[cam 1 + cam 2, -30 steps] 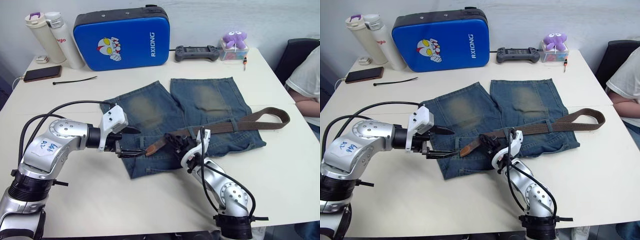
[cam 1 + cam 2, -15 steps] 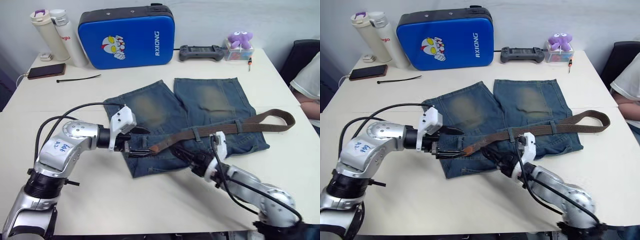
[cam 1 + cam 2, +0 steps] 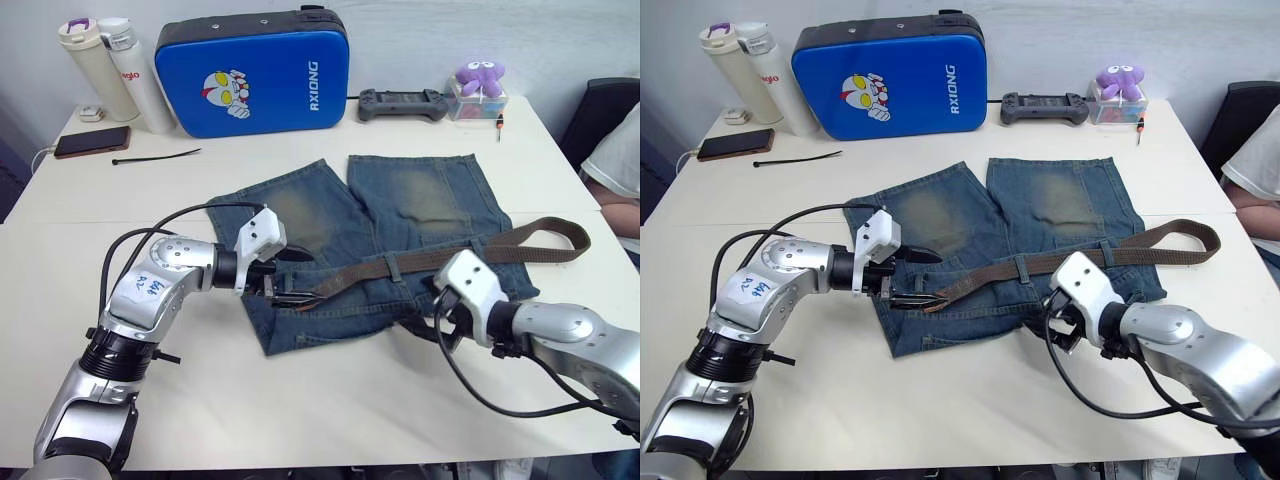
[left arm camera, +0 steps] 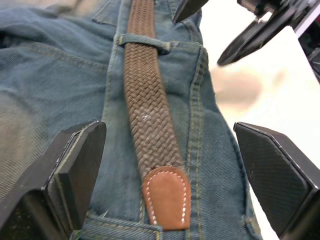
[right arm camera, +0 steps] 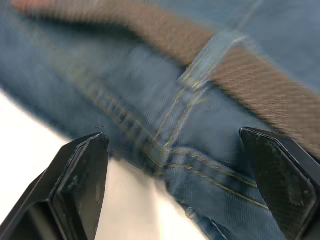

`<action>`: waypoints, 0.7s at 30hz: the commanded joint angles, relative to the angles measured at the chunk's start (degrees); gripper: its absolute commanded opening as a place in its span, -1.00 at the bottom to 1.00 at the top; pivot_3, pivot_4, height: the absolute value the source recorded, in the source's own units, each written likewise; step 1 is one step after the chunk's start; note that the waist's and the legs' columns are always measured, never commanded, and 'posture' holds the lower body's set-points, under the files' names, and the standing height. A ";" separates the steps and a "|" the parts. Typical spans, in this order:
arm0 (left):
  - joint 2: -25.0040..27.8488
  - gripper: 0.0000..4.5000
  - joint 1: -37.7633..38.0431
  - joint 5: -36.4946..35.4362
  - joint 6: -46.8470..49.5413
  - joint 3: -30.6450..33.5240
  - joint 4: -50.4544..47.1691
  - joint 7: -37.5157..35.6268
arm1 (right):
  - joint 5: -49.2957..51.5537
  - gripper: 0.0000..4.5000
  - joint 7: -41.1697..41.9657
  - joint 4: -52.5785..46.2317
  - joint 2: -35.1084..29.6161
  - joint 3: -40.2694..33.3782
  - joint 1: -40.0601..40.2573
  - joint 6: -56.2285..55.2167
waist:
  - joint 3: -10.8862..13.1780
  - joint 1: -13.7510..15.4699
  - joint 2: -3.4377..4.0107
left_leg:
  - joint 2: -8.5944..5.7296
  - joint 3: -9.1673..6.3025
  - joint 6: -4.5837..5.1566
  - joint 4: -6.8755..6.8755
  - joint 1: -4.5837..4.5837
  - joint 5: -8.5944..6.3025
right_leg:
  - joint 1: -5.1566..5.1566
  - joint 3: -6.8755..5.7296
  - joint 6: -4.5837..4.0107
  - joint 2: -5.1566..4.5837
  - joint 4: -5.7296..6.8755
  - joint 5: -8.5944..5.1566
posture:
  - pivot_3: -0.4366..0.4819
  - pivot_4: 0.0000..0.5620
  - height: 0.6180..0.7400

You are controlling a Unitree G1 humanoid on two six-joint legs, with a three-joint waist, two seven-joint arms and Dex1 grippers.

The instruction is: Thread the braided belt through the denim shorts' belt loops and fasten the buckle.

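On denim shorts (image 3: 400,215): one braided belt (image 3: 440,258), two loops threaded.

Left gripper (image 3: 296,285) spread wide, arm bent inward, right gripper (image 3: 1060,325) likewise parted, forearm angled inward

Faded denim shorts (image 3: 400,220) flat, braided belt (image 3: 450,255) threaded through waistband

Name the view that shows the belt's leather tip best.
The left wrist view: the leather tip lies large between the open fingers of the left gripper, stitching plain, on the denim shorts. In the eye views it is small at that gripper's fingertips. The right wrist view shows braid under a belt loop, the tip only a blur at the top left edge.
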 commanded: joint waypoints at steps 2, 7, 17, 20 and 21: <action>2.13 1.00 1.79 0.10 -0.14 2.71 -2.97 0.48 | -10.06 0.99 10.29 -1.08 -1.35 1.98 -1.50 -8.60 | 0.00 -0.07 0.00 | 0.00 0.01 -0.01 0.04 -0.01 0.00 | 0.02 0.01 0.00 -0.01 0.00 0.00 | -0.05 -0.47 0.99; 2.26 1.00 2.98 -0.43 0.64 3.46 -4.63 1.80 | -20.18 0.99 15.95 4.48 0.39 6.19 -3.60 -13.84 | 0.00 0.17 0.00 | -0.01 -0.03 -0.01 0.14 -0.01 0.00 | 0.03 0.00 0.00 -0.02 0.02 0.00 | -0.05 -0.47 0.99; 2.48 1.00 4.32 -0.76 1.88 4.45 -6.55 3.20 | -34.01 -0.12 21.76 16.14 1.22 6.86 -7.50 -21.86 | 0.00 0.03 0.00 | -0.01 -0.01 -0.05 0.24 0.04 0.01 | 0.03 0.01 0.00 -0.02 0.19 0.01 | -0.05 -0.47 0.99; 2.27 1.00 4.49 -0.73 1.90 4.36 -6.78 3.55 | -34.91 -0.69 24.31 19.26 -0.73 3.80 -7.08 -26.88 | 0.00 0.41 0.00 | -0.03 0.00 -0.04 0.29 0.04 0.01 | 0.05 0.01 0.00 -0.04 0.21 0.01 | -0.05 -0.47 0.99; 2.17 1.00 4.53 -0.74 1.91 4.31 -6.84 3.70 | -35.18 -0.87 24.92 20.57 -1.25 2.85 -7.06 -28.71 | 0.00 0.66 0.00 | -0.03 0.00 -0.03 0.31 0.03 0.00 | 0.05 0.01 0.00 -0.04 0.23 0.01 | -0.05 -0.47 0.99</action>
